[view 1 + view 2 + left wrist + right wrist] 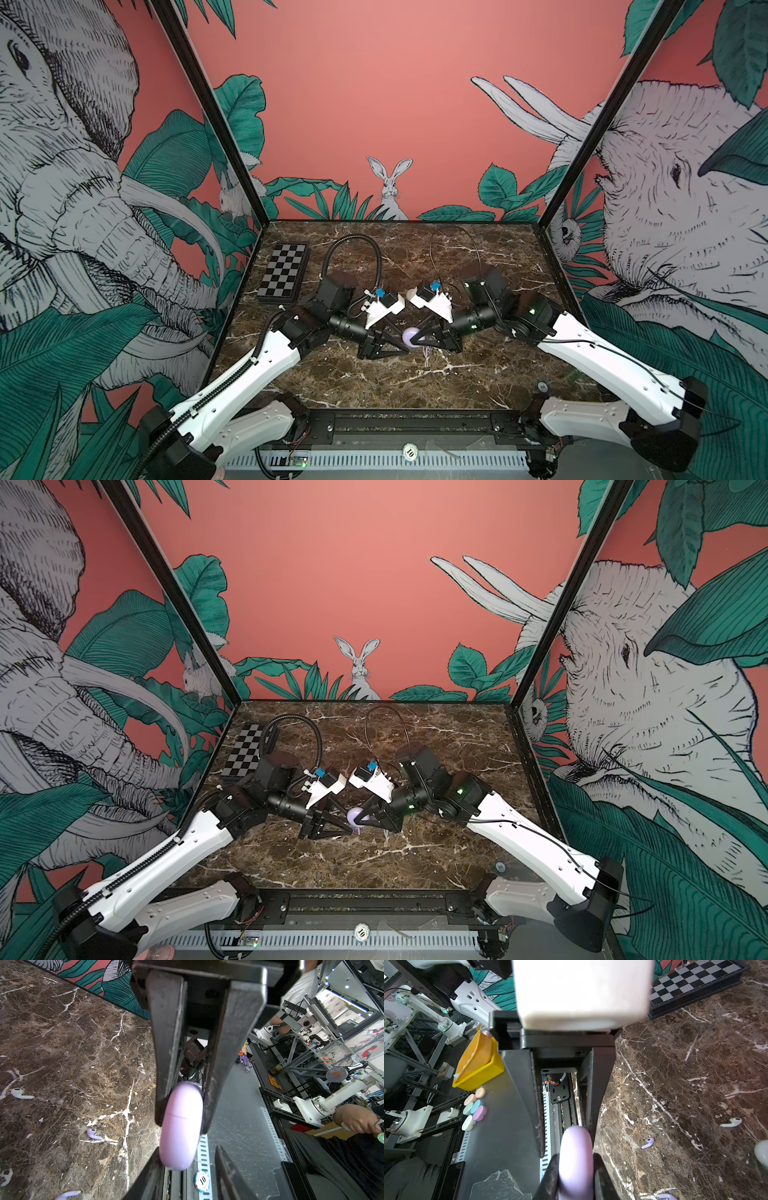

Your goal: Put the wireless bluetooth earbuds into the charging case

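- The lilac case (411,335) (355,816) sits at the middle of the marble surface (374,386) in both top views, a little below frame centre. It is between the two grippers, which meet there tip to tip.
- In its wrist view, the fingers (166,1053) of the left gripper (185,1113) flank the case closely but do not yet grip it. The case shows edge-on, its lid seam closed.
- In its wrist view, both fingers (596,1095) of the right gripper (568,1147) lie against the case, holding it.
- Three earbuds lie loose on the surface, all apart from the case: a white earbud (21,1094), a lilac earbud (93,1134) nearer the case, and a second lilac earbud (67,1194) cut by the frame edge.
- A chessboard (284,272) (243,752) lies at the surface's upper left in both top views — well apart from the grippers.
- A chip (409,451) marked 10 rests on the rail at bottom centre.
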`<state>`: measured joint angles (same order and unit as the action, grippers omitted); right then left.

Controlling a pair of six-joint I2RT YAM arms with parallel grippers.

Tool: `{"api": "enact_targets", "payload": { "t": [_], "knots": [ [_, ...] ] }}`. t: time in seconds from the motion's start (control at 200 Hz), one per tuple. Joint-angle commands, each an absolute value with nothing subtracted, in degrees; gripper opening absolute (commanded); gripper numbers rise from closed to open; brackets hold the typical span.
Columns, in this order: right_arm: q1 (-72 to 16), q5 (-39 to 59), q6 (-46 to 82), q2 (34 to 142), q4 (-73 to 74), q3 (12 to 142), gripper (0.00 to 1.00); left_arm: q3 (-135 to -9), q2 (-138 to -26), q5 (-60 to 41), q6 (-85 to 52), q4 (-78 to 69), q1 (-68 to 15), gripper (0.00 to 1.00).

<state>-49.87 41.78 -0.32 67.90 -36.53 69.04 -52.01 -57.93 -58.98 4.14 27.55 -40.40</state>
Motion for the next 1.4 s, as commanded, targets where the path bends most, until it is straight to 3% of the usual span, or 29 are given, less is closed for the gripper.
{"api": "enact_targets", "payload": {
  "t": [0.0, 0.595, 0.77, 1.005, 1.12, 1.175, 1.26, 1.395],
  "knots": [
    [-50.1, 43.6, -1.7, 69.1, -36.7, 71.1, 0.00, -51.8, -57.0, -60.6, 5.1, 28.0, -40.5, 0.40],
    [-51.0, 41.0, -2.5, 72.0, -37.9, 73.2, 0.00, -51.1, -57.2, -62.8, 3.6, 26.1, -40.5, 0.29],
    [-51.5, 39.6, -2.2, 72.6, -38.0, 73.5, 0.00, -51.0, -57.0, -63.0, 3.9, 26.0, -40.5, 0.22],
    [-51.9, 38.1, -1.7, 73.0, -38.1, 73.5, 0.00, -50.7, -56.5, -63.0, 3.8, 25.5, -40.5, 0.00],
    [-51.9, 36.9, -1.1, 73.1, -37.6, 73.4, 0.00, -50.4, -56.1, -62.9, 4.0, 25.3, -40.5, 0.00],
    [-51.9, 36.7, -1.1, 72.8, -37.7, 73.4, 0.04, -50.2, -55.8, -62.9, 4.0, 25.1, -40.5, 0.00],
    [-51.9, 35.7, -0.9, 72.1, -37.3, 73.1, 0.19, -49.8, -55.4, -62.7, 4.0, 24.8, -40.5, 0.00],
    [-51.9, 35.2, -0.9, 70.9, -36.8, 72.7, 0.26, -49.1, -54.2, -61.4, 4.0, 24.4, -40.5, 0.00]
  ]
}}
